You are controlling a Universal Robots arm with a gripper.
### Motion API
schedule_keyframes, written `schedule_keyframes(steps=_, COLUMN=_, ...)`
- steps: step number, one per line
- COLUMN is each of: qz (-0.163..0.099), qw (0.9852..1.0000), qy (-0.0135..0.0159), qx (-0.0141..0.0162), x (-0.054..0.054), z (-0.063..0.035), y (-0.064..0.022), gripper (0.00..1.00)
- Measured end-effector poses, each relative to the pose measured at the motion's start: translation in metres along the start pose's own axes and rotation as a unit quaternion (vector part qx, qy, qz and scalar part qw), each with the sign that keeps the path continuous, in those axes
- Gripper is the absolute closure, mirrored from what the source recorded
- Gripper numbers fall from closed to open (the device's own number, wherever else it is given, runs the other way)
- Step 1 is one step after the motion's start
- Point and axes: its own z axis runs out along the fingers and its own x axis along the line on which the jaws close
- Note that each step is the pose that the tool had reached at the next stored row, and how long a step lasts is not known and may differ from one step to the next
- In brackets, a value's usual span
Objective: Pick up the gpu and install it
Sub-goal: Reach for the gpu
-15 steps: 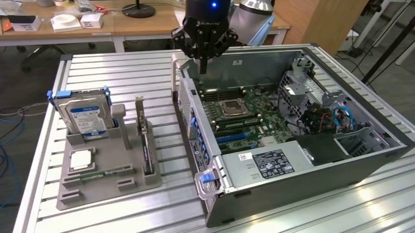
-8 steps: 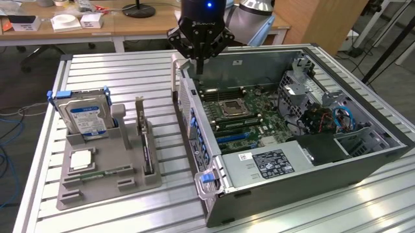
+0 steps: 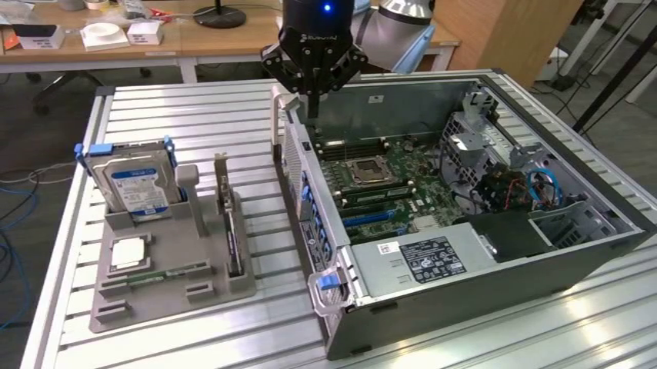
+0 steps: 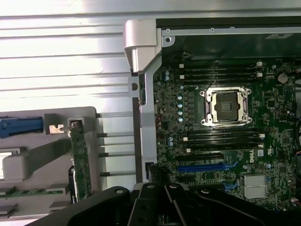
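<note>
The gpu (image 3: 228, 223) stands on edge in a slot of the grey holder (image 3: 154, 304), on the exterior view's left; it is a thin board with a metal bracket end. In the wrist view the gpu (image 4: 80, 160) is a narrow green strip in the same holder (image 4: 28, 160). My gripper (image 3: 313, 110) hangs above the open computer case's (image 3: 493, 246) wall nearest the holder. Its fingers are shut, point down and hold nothing. It is well apart from the gpu, farther back and toward the case. Blue card slots (image 4: 207, 166) lie on the motherboard (image 3: 375, 181).
A hard drive (image 3: 134, 184) with a blue-white label stands upright in the holder beside the gpu. A square chip (image 3: 128, 252) and a small memory stick (image 3: 165, 274) lie in it too. The case's side wall (image 3: 303, 192) rises between holder and motherboard. Everything sits on a ribbed aluminium table (image 3: 185, 108).
</note>
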Motion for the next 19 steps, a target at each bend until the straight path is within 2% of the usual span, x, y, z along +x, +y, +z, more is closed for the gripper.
schedule_keyframes(steps=11, qz=0.000, qw=1.0000, qy=0.0000, qx=-0.0001, x=0.0069, z=0.0002, y=-0.0005, gripper=0.89)
schedule_keyframes(steps=19, qz=0.000, qw=1.0000, qy=0.0000, qx=0.0000, x=0.0070, z=0.0002, y=-0.0005, gripper=0.89)
